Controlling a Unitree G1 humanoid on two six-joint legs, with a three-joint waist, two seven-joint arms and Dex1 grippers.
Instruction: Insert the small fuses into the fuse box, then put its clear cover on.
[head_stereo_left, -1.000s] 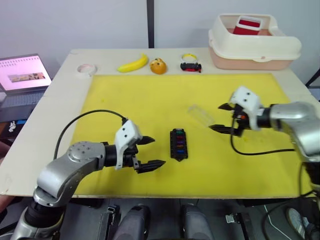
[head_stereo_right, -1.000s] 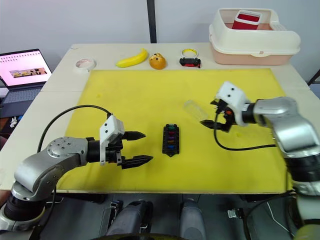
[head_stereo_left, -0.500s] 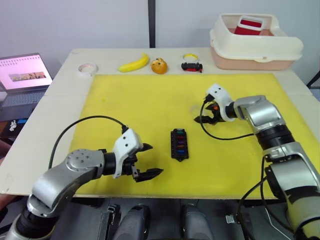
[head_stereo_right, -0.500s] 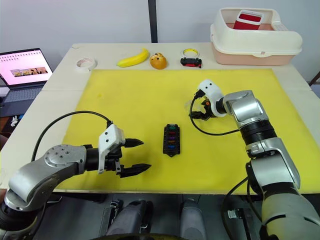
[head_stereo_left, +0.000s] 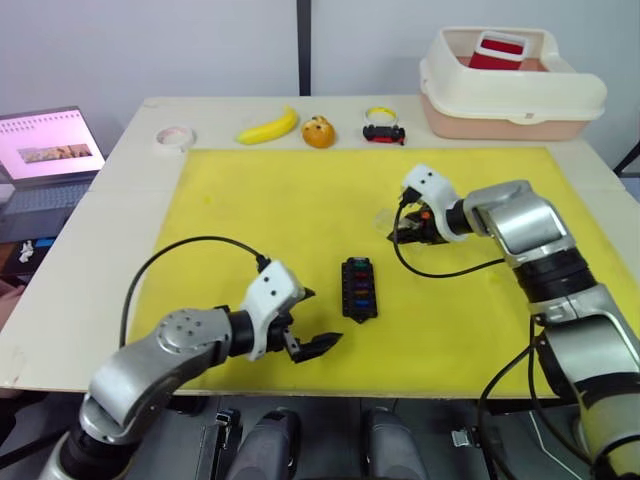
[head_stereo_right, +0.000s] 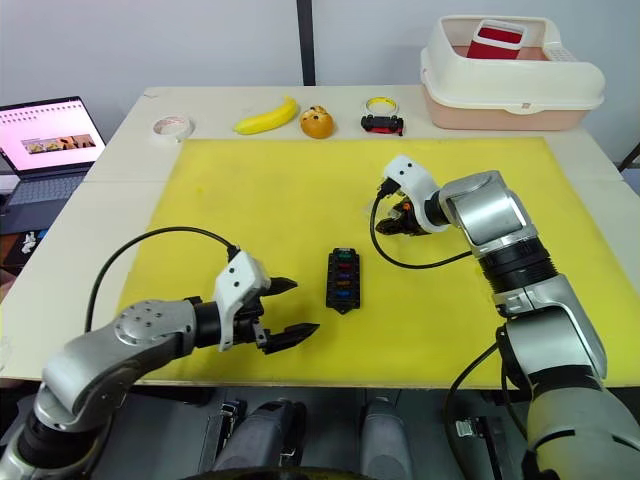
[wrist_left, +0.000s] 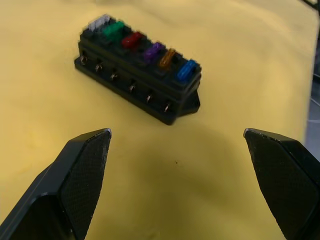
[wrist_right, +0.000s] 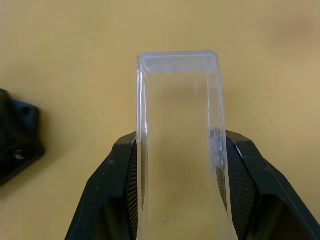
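Observation:
The black fuse box lies in the middle of the yellow mat. A row of small fuses in grey, green, red, purple, orange and blue sits in its slots. My left gripper is open just left of the box and a little nearer the front edge, nothing between its fingers. Behind and to the right of the box, my right gripper is shut on the clear cover, its pads pressing the cover's long sides. A corner of the fuse box shows beside it.
Along the table's back edge lie a tape roll, a banana, an orange and a black-and-red toy car with a yellow ring behind it. A cream bin stands back right. A laptop sits off the left side.
My right gripper has moved left to the clear cover and shut on it. My left gripper has moved right and nearer the front, closer to the fuse box, still open.

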